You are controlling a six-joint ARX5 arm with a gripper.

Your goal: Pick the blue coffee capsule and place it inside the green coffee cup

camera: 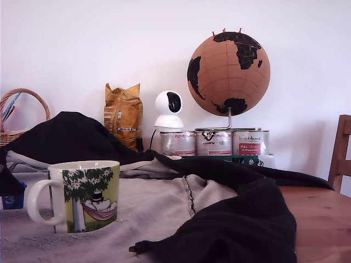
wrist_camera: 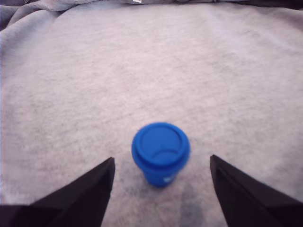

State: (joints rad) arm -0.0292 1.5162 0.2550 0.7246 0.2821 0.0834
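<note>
The blue coffee capsule [wrist_camera: 161, 152] stands lid-up on a grey cloth in the wrist view. My gripper [wrist_camera: 161, 157] is open above it, and its two dark fingertips [wrist_camera: 97, 182] are spread wide on either side without touching it. In the exterior view only a sliver of the capsule [camera: 12, 200] with a white "3" shows at the left edge. The green coffee cup [camera: 83, 194] stands upright just to its right in that view, handle toward the capsule. Of the arm itself only a dark part of the gripper shows at the left edge in the exterior view.
A grey cloth [camera: 159, 211] covers the table and a black garment [camera: 247, 219] lies draped across it. Behind stand a wicker basket [camera: 16, 118], an orange bag [camera: 124, 115], a white camera [camera: 168, 109], three tins [camera: 214, 142] and a cork globe [camera: 228, 74]. A wooden chair [camera: 341, 156] is at the right.
</note>
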